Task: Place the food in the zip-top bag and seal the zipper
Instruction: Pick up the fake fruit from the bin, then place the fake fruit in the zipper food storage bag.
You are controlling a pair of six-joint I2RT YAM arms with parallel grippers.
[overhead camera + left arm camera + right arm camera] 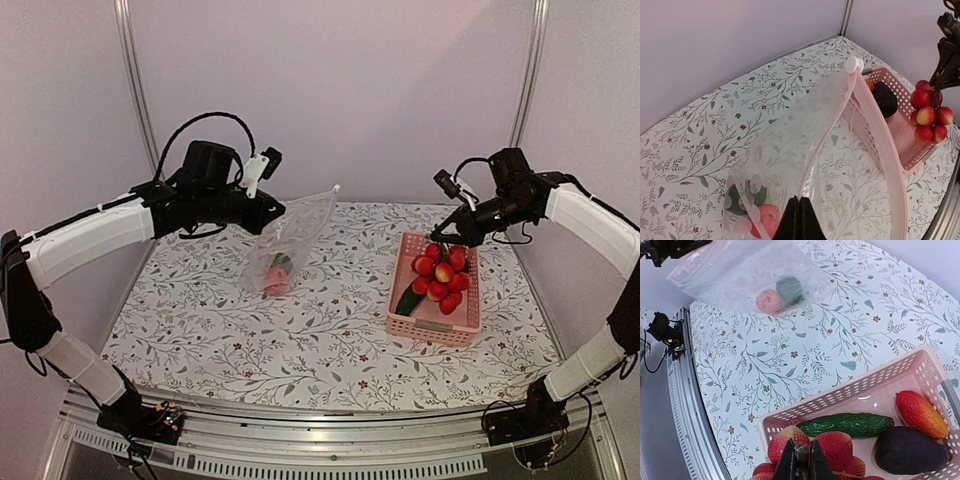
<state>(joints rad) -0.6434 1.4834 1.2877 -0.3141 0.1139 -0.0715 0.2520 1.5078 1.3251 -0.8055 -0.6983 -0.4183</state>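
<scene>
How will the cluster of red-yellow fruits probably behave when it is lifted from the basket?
Likely to dangle and swing: the right jaws are shut on only the thin stem above the fruit cluster. Its many small balls look loosely joined, so it may twist. It could catch on the pink basket wall.

Your left arm (pixel 90 240) extends level toward the centre, the left gripper (pixel 275 208) closed tight on the zip-top bag (pixel 300 225). Your right arm (pixel 590 220) bends inward, wrist pitched down, the right gripper (pixel 445 232) closed on the stem of the cluster of red-yellow fruits (pixel 440 272).
</scene>
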